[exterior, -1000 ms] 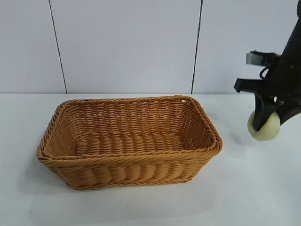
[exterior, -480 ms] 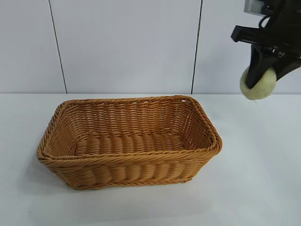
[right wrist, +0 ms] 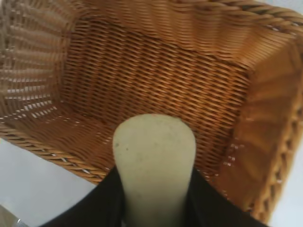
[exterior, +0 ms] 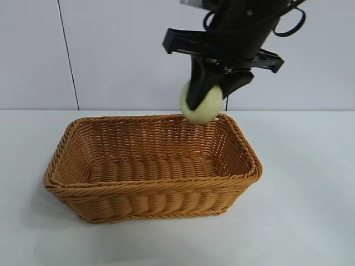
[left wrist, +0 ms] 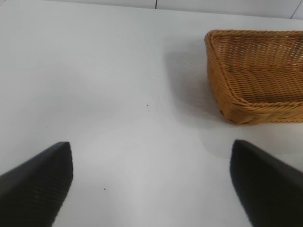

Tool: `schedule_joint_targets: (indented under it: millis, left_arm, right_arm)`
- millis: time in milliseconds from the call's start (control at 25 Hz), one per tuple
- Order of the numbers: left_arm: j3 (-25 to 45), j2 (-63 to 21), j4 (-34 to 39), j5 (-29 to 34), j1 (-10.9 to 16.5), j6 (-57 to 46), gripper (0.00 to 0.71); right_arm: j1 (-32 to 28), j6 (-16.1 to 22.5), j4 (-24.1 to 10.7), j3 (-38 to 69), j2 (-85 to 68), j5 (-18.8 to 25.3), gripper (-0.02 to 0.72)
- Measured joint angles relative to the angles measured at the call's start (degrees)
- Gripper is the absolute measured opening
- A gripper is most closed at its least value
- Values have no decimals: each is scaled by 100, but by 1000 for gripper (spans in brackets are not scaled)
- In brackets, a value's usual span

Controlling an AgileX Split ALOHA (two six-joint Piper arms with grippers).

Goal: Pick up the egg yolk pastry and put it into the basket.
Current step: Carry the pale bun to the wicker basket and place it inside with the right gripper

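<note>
The orange-brown woven basket (exterior: 152, 191) stands in the middle of the white table, empty inside. My right gripper (exterior: 204, 104) is shut on the pale yellow egg yolk pastry (exterior: 205, 106) and holds it in the air above the basket's back rim, right of centre. In the right wrist view the pastry (right wrist: 155, 161) sits squeezed between the two black fingers (right wrist: 102, 201), with the basket's inside (right wrist: 156, 80) below it. My left gripper (left wrist: 151, 189) is open and empty over bare table, off to one side of the basket (left wrist: 258, 101); it is not in the exterior view.
The white table (exterior: 305, 210) runs all round the basket. A white panelled wall (exterior: 138, 50) stands behind.
My right gripper has lifted the pastry from low at the table's right side, raised it, then carried it left to above the basket's back rim. The basket has not moved.
</note>
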Motion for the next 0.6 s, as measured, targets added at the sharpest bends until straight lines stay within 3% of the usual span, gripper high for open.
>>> schedule_joint_targets:
  millis: [200, 400, 520, 600]
  left_arm:
    - [0, 0, 0, 0, 0, 2, 695]
    - [0, 0, 0, 0, 0, 2, 695]
    - [0, 0, 0, 0, 0, 2, 695]
    - [0, 0, 0, 0, 0, 2, 695]
  right_arm:
    - [246, 134, 16, 0, 460, -551, 179]
    - [246, 154, 276, 0, 1111, -1212, 179]
    - [246, 154, 325, 6, 1379, -1288, 190]
    - [246, 154, 327, 6, 1452, -1249, 249]
